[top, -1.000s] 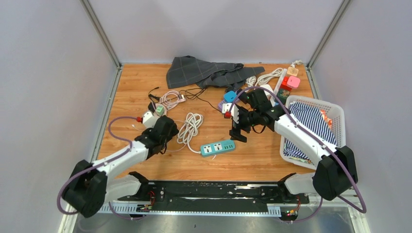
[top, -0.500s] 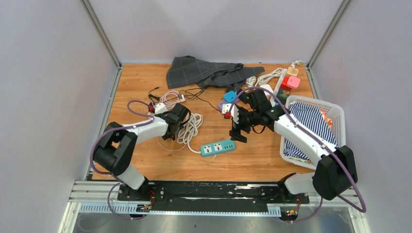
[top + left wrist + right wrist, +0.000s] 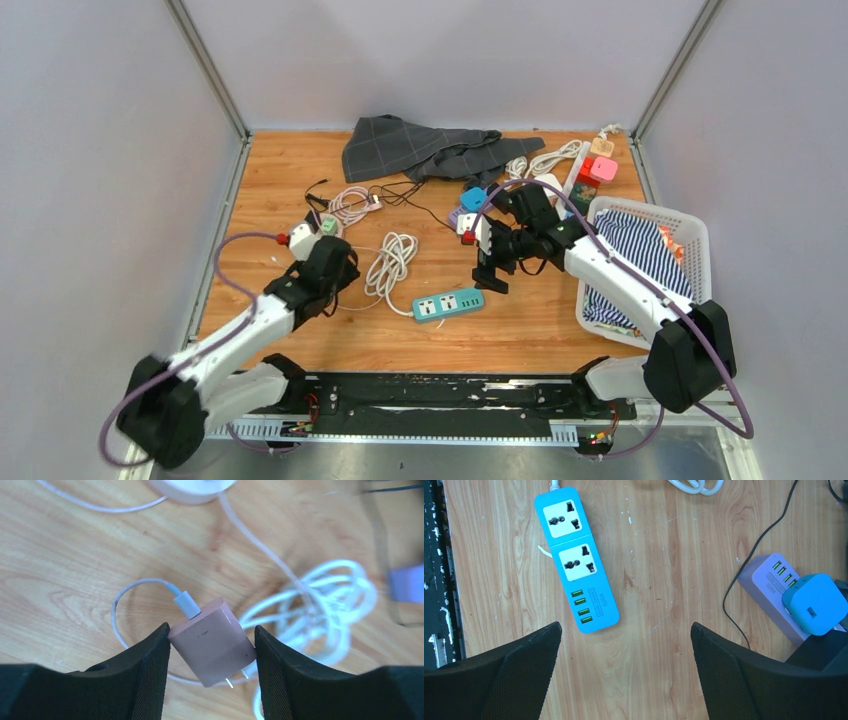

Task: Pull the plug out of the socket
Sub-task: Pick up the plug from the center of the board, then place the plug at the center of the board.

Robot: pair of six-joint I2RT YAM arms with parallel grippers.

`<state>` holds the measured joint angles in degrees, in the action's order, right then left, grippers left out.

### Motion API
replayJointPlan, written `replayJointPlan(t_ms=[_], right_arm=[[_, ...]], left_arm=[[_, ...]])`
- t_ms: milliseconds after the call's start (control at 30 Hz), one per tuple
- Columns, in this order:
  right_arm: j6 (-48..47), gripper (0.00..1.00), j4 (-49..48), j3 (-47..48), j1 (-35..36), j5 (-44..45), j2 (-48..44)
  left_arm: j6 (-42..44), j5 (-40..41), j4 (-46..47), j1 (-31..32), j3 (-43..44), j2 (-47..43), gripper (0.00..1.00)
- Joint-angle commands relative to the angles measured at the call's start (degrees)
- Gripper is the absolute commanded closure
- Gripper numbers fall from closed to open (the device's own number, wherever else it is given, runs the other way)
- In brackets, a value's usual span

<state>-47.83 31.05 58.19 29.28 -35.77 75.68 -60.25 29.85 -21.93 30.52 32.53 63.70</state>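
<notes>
Left tool (image 3: 212, 634) is clamped on the pink plug (image 3: 212, 650), its prongs bare and out of any socket. Right tool (image 3: 624, 630) gapes wide, holding nothing, near the blue power strip (image 3: 576, 560). To its right, the white basket (image 3: 702, 262) holds striped cloth (image 3: 640, 255).

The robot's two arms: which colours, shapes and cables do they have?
Both the left arm and the right arm have white link shells with black joints. A purple cable loops along each arm. The fingers on both arms are black, broad and rounded, with a fine mesh-like texture on the inner faces. No markings are readable.
</notes>
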Motion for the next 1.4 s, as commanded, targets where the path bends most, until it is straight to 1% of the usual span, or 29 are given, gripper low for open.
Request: replayJointPlan(t_ms=[0, 67, 133, 167, 267, 400, 567, 633, 767, 967, 1067, 1100, 1167, 1200, 1233, 1267, 1300, 1333, 1367], right_arm=[[-0.56, 0.0, 0.25, -1.01, -0.7, 0.45, -1.41], [-0.43, 0.0, 0.25, -0.98, -0.63, 0.41, -1.41], [-0.34, 0.0, 0.24, -0.92, -0.63, 0.33, -1.33], [-0.33, 0.0, 0.24, -0.95, -0.63, 0.23, -1.32], [-0.11, 0.0, 0.25, -0.93, -0.65, -0.16, -1.45], [0.19, 0.0, 0.23, -0.84, -0.66, -0.5, -1.67], [0.33, 0.0, 0.24, -0.82, -0.63, -1.36, -1.76], [0.37, 0.0, 0.24, -0.9, -0.63, -1.76, -1.84], [0.86, 0.0, 0.15, -0.85, -0.63, -3.27, -1.68], [2.78, 0.0, 0.0, -0.48, -0.64, -8.09, -2.14], [5.49, 0.0, -1.45, -0.75, -0.7, -15.72, -2.46], [7.78, 0.0, -3.13, -1.22, -0.88, -19.23, -2.49], [15.39, 0.0, -10.87, -3.08, -1.06, -27.64, -2.18], [22.11, 0.0, -18.11, -4.98, -1.11, -31.59, -1.98], [30.11, 0.0, -29.61, -7.5, -1.0, -33.93, -1.76], [40.42, 0.0, -42.55, -10.27, -0.94, -33.86, -1.39], [49.47, 0.0, -61.57, -12.99, -0.85, -32.02, -0.73], [55.42, 0.0, -73.12, -14.61, -0.63, -29.79, 0.65], [58.08, 0.0, -80.72, -14.79, 0.03, -28.05, 2.76]], left_arm=[[11.53, -3.94, 9.2, 0.19, -5.07, -20.06, 1.0], [16.21, -4.18, 10.02, 0.15, -4.67, -27.94, 1.0], [19.37, -3.87, 8.78, 0.13, -1.45, -31.7, 1.0], [20.75, -4.18, 7.87, 0.15, 1.09, -32.16, 1.0], [24.08, -7.61, 6.67, 0.15, 9.87, -30.18, 1.0], [27.63, -11.78, 7.92, 0.15, 20.36, -25.87, 1.0], [31.81, -11.65, 8.24, 0.15, 32.05, -20.11, 1.0], [32.54, -12.5, 8.29, 0.11, 35.01, -18.11, 1.0], [32.18, -15.21, 8.71, 0.14, 37.35, -15.21, 1.0], [30.18, -22.24, 9.79, 0.15, 38.99, -12.83, 1.0], [27.89, -27.63, 10.6, 0.15, 39.37, -12.09, 1.0], [26.72, -29.15, 11.13, 0.14, 39.2, -11.98, 1.0], [24.47, -32.71, 12.85, 0.11, 38.85, -11.88, 1.0], [23.55, -33.92, 13.47, 0.11, 39.02, -11.8, 1.0], [22.83, -34.98, 13.87, 0.15, 39.54, -11.69, 1.0], [22.26, -35.95, 13.93, 0.17, 40.29, -11.42, 1.0], [21.98, -36.52, 13.7, 0.14, 41.27, -11.15, 1.0], [21.74, -37.04, 13.34, 0.11, 42.11, -10.93, 1.0], [21.29, -37.42, 13.18, 0.2, 42.7, -10.86, 1.0]])
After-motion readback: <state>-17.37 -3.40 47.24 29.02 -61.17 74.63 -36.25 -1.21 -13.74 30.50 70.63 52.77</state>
